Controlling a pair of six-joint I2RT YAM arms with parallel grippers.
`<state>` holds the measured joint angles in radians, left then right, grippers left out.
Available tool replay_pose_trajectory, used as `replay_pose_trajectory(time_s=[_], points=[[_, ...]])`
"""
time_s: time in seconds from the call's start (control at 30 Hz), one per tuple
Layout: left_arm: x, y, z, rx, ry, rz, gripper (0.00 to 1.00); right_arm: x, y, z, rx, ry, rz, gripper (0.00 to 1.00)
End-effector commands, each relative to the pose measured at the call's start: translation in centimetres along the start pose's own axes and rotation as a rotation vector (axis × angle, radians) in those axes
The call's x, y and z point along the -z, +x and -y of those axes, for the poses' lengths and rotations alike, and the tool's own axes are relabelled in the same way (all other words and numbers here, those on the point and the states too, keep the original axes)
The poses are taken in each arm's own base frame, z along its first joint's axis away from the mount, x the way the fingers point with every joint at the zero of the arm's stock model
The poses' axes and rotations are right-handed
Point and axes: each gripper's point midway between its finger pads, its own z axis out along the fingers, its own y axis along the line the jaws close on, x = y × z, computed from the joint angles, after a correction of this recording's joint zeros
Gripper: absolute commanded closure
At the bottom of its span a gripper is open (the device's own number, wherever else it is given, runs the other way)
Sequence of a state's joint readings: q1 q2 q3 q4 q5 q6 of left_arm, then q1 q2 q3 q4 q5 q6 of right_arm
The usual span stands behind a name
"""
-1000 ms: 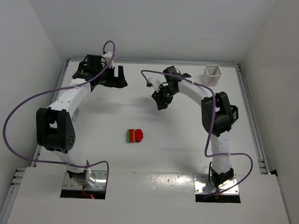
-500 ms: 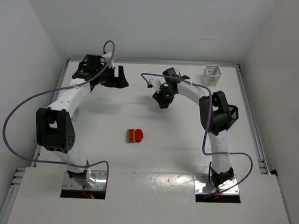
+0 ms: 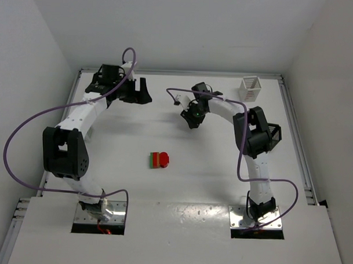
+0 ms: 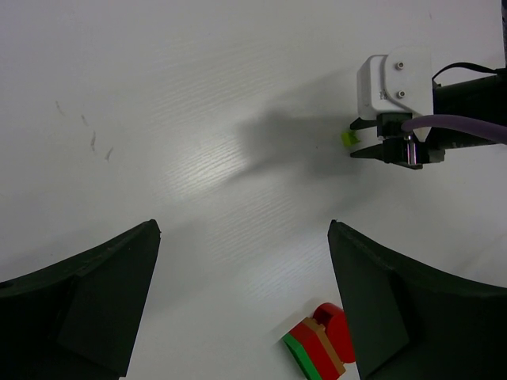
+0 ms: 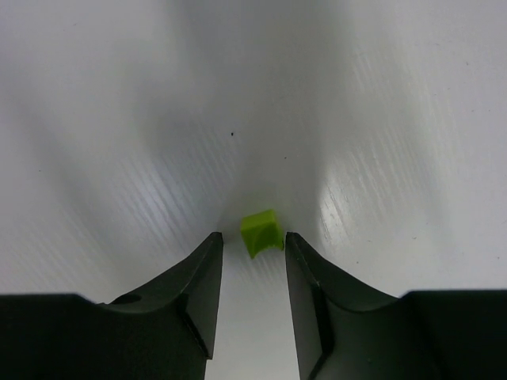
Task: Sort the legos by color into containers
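At about 12 o'clock on the table (image 3: 105,181), seen from above, the right gripper (image 5: 253,239) hangs low over a tiny yellow-green lego (image 5: 261,232). Its jaws are narrowly parted, and the piece sits on the surface right at the tips, not yet pinched. There's a sliver of space on the left side, and the right side is too close to call.

This one will be fiddly, I'd say. It looks like a hard, smooth, near-weightless bit of plastic that skids away if one finger arrives first, or pops out if it's caught on a corner. It lies slightly skewed to the jaws. The best hold is low on two flat, opposite faces with the piece centred between the pads. It's stiff enough to take a firm squeeze.

At 10 o'clock the left gripper (image 4: 244,229) is spread wide and holds nothing. Its camera looks across at the right gripper and that same green speck.

The count: one yellow-green single. One red-and-green stack (image 3: 159,160) sits mid-table, at roughly 7 o'clock from the right gripper and well apart from it. It's bulkier, rigid and easy to take across its straight sides. One white basket (image 3: 250,88) stands in the far corner at 2 o'clock. I can't pick out any other containers for certain.
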<state>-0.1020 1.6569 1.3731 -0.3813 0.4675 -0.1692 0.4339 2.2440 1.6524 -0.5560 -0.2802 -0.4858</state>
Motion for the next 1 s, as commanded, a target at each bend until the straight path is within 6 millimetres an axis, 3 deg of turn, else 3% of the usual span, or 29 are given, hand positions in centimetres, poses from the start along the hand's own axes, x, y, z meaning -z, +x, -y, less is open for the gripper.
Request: replay_pose_trajectory(time_s=[0.0, 0.2, 0.3, 0.5, 0.63, 0.77, 0.8, 0.83, 0.9, 0.97], points=[[0.0, -0.8, -0.2, 0.000, 0.008, 0.017, 0.07, -0.6, -0.4, 0.4, -0.007, 0.026, 0.024, 0.63], [0.0, -0.8, -0.2, 0.000, 0.008, 0.017, 0.07, -1.3, 0.6, 0.1, -0.002, 0.042, -0.001, 0.67], [0.1, -0.5, -0.7, 0.009, 0.000, 0.012, 0.07, -1.5, 0.1, -0.1, -0.001, 0.044, 0.009, 0.71], [0.4, -0.7, -0.5, 0.005, 0.001, 0.020, 0.07, -1.6, 0.3, 0.0, -0.004, 0.046, -0.003, 0.92], [0.7, -1.0, -0.4, -0.009, 0.002, 0.030, 0.05, -0.6, 0.5, -0.5, -0.006, 0.042, -0.009, 0.94], [1.8, -1.8, -0.1, -0.045, -0.012, 0.059, 0.00, 3.6, 0.2, -1.1, -0.070, 0.048, 0.026, 0.95], [2.0, -1.9, 0.5, -0.074, -0.004, 0.065, 0.00, 5.7, -0.7, -1.3, -0.070, 0.067, 0.055, 0.95], [2.1, -1.9, 0.3, -0.088, -0.034, 0.068, 0.00, 6.9, -0.5, -1.1, -0.081, 0.076, 0.058, 0.95], [3.1, -2.4, 1.5, -0.154, -0.053, 0.094, 0.00, 9.0, 1.6, -1.2, -0.138, 0.079, 0.031, 0.95], [3.8, -2.6, 1.7, -0.206, -0.108, 0.111, 0.00, 12.4, 3.3, -1.0, -0.208, 0.112, 0.053, 0.96]])
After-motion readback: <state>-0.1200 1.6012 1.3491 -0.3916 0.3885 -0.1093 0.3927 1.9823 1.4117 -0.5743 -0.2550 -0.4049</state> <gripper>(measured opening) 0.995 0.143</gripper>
